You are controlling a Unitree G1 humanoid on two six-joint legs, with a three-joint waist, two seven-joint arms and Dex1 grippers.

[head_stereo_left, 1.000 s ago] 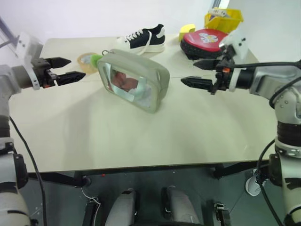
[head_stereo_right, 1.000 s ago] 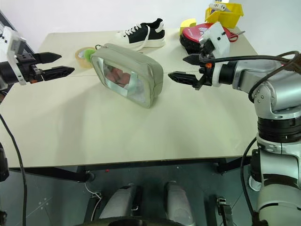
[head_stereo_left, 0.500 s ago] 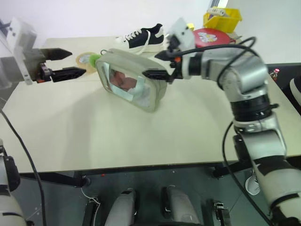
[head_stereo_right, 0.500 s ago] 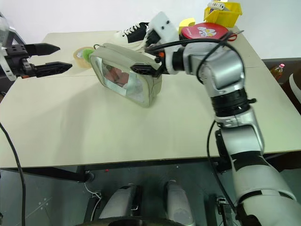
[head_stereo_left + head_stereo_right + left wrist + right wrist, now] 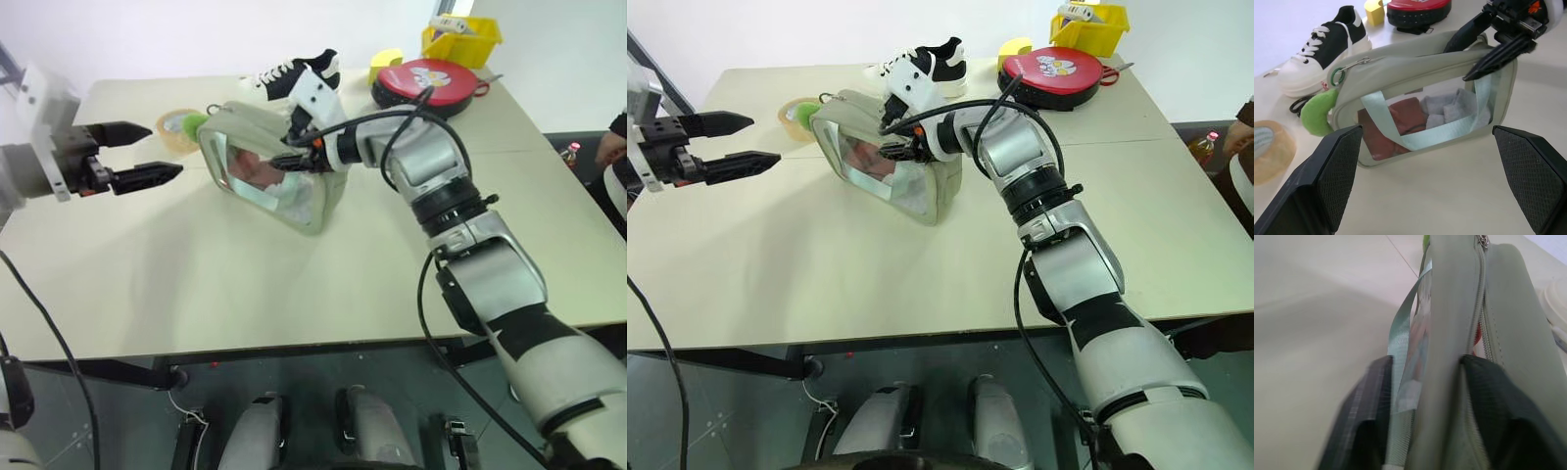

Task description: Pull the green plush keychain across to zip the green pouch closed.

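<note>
silver-grey metallic arm segments with black joint bands, black cables looping along right arm, white boxy wrist housings, right gripper (image 5: 286,160) and left gripper (image 5: 143,153) with tapered black fingers, cross-hatched pads, small orange-red wrist marking

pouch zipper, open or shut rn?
Mostly open. The green plush keychain hangs at the green pouch's far end, away from the right hand, and red shows through the zipper gap.

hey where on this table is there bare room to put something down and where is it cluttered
The whole near half of the table, from the green pouch to the front edge, is bare, as is the stretch on the robot's right of the pouch. The far edge is crowded: tape roll, green plush keychain, sneaker, red round case, yellow bin.
</note>
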